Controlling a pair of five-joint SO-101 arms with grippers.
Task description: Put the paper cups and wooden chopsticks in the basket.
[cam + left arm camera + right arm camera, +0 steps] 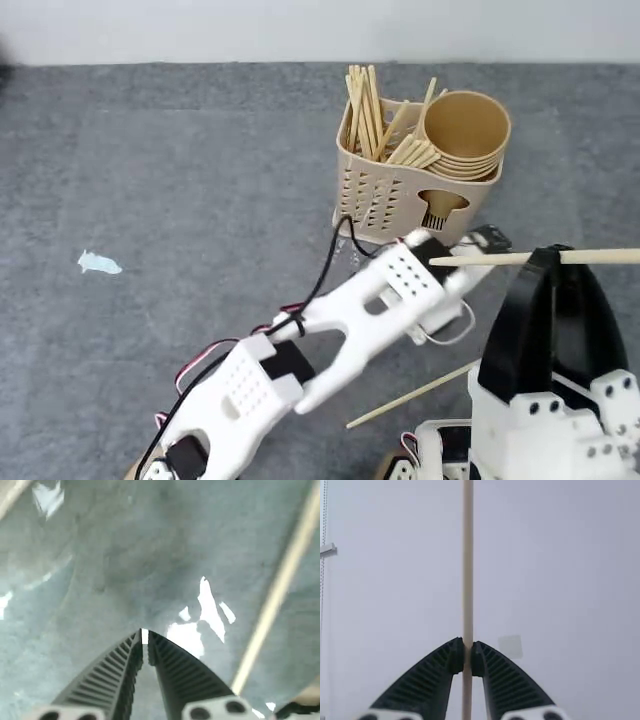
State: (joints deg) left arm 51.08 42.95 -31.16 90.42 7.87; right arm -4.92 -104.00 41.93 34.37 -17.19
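Nearest, at the right gripper [464,655]: clamped on a wooden chopstick [467,555], pinched between the black fingertips, with stick projecting on both sides. Held level in the high view, raised off the counter [200,180], crosswise in front of the basket [395,195].

Next, on the counter between the two arms: a loose chopstick [410,398], lying flat at a slant, touched by neither gripper.

Further out, at the left gripper [145,634]: clenched on nothing, ribbed fingers nearly meeting at the tips, pointed down at the grey counter near the foot of the basket. Beside it in the left wrist view, a chopstick [280,585] slanting past; cannot tell which one.

Beyond, in the basket, upright on the counter: on its left side, a bundle of chopsticks [365,105] standing on end, several leaning toward the right side; on its right side, a stack of nested paper cups [468,128], mouths up.

Well apart to the left: a small pale blue scrap [98,263], flat on the counter.
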